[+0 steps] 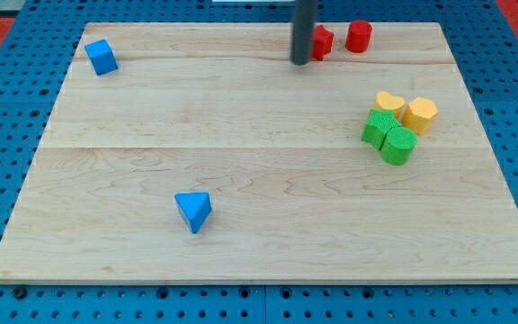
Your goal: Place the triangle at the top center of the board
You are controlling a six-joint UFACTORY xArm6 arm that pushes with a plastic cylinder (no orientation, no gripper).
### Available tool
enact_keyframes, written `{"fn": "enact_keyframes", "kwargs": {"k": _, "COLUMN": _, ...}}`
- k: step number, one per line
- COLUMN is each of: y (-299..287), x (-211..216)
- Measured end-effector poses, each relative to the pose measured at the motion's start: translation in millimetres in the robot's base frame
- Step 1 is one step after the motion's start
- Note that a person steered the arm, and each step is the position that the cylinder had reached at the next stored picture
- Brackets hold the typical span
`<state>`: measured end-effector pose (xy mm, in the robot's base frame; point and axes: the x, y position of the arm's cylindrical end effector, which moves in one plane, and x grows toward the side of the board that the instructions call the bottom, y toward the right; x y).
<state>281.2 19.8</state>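
Observation:
A blue triangle block (193, 211) lies on the wooden board (241, 126) at the view's lower left of centre. My tip (301, 61) rests near the top centre of the board, far above and to the right of the triangle. It stands just left of a red block (321, 41), close to or touching it.
A red cylinder (359, 37) stands right of the red block at the top. A blue cube (102, 57) sits at the top left. Two yellow blocks (389, 102) (419, 114) and two green blocks (380, 127) (398, 145) cluster at the right.

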Motion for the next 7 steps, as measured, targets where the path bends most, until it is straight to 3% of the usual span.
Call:
{"fn": "enact_keyframes", "kwargs": {"k": 1, "y": -97.4, "x": 29.8}}
{"fn": "enact_keyframes", "kwargs": {"k": 3, "y": -11.6, "x": 224.9}}
{"fn": "enact_keyframes", "kwargs": {"k": 4, "y": -44.3, "x": 306.4}}
{"fn": "enact_keyframes", "kwargs": {"k": 5, "y": -119.9, "x": 263.4}}
{"fn": "enact_keyframes", "kwargs": {"k": 7, "y": -140.1, "x": 156.0}}
